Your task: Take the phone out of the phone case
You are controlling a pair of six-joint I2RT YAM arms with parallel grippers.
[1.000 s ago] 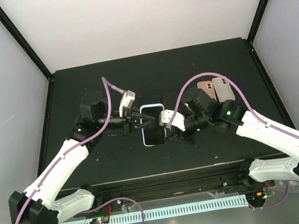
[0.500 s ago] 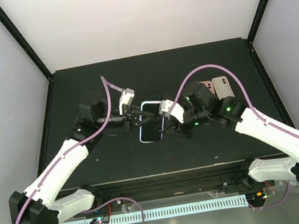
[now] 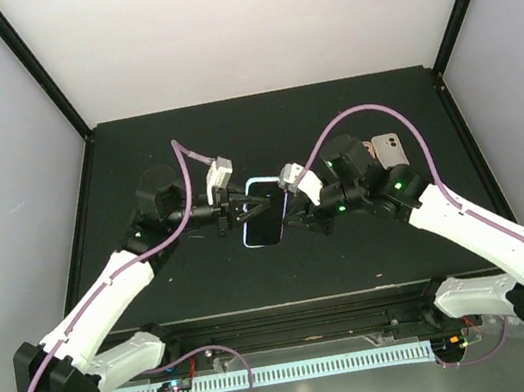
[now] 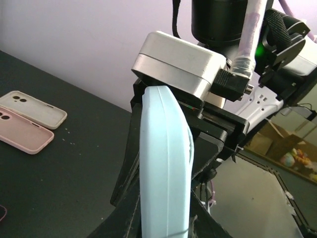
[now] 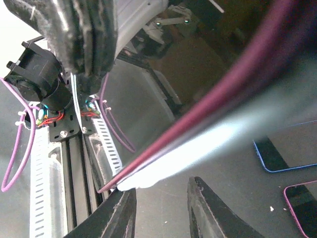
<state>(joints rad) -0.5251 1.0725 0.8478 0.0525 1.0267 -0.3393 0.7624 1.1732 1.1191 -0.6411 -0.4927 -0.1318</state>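
— How far along is it?

— Not far, I judge. The phone (image 3: 264,218) sits inside the phone case (image 4: 163,168), held up on edge between the two arms over the middle of the table (image 3: 348,110).

— Who has it?

— The left gripper (image 3: 231,209) is clamped narrow on the case. Its wrist view shows the pale blue rim rising from between its fingers. The right gripper (image 3: 292,201) meets it from the opposite side.

— Is that one gripping?

— I cannot tell. Its fingers (image 5: 205,210) stand a little apart with a glossy surface just above them (that view is too close and smeared to show contact).

— Any separation yet?

— None that I can see. From above, the pale rim hugs the dark screen wherever it shows.

— So what is left?

— Nearly everything, I'd say: loosen a corner, work the phone free, bring the two apart. Two empty cases (image 4: 29,121) lie close together, toward the back by the right arm.
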